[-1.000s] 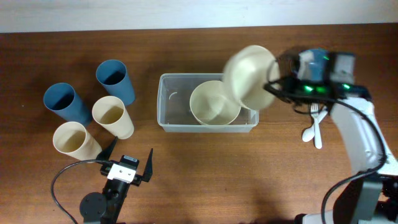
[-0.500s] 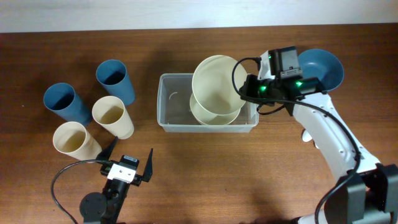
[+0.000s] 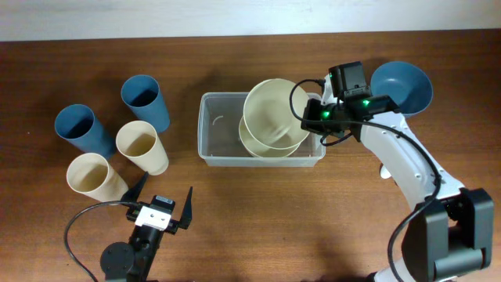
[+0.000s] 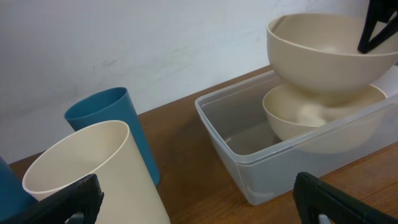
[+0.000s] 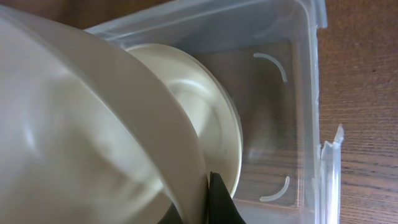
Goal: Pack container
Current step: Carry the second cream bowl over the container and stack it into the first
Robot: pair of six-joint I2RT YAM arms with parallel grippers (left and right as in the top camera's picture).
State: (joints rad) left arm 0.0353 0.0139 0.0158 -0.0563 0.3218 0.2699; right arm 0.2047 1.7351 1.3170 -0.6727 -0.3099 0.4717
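Observation:
The clear container [image 3: 218, 135] lies mid-table with one cream bowl [image 3: 270, 146] inside it at the right end. My right gripper [image 3: 313, 117] is shut on the rim of a second cream bowl [image 3: 274, 110], held tilted just above the first. In the right wrist view the held bowl [image 5: 81, 137] fills the left, the lower bowl [image 5: 211, 118] sits behind it, and the tub wall [image 5: 311, 124] runs down the right. A black finger [image 5: 219, 202] presses the rim. My left gripper [image 3: 162, 205] stands open near the front edge, away from the container [image 4: 249, 162].
Two blue cups [image 3: 145, 100] [image 3: 81, 129] and two cream cups [image 3: 141, 146] [image 3: 94, 176] stand at the left. A blue bowl [image 3: 403, 86] sits at the back right. White cutlery [image 3: 385, 169] peeks out under the right arm.
My right gripper has carried the cream bowl left and down, from beside the tub's right end to over the bowl inside. The blue bowl came into view. The left arm stayed still.

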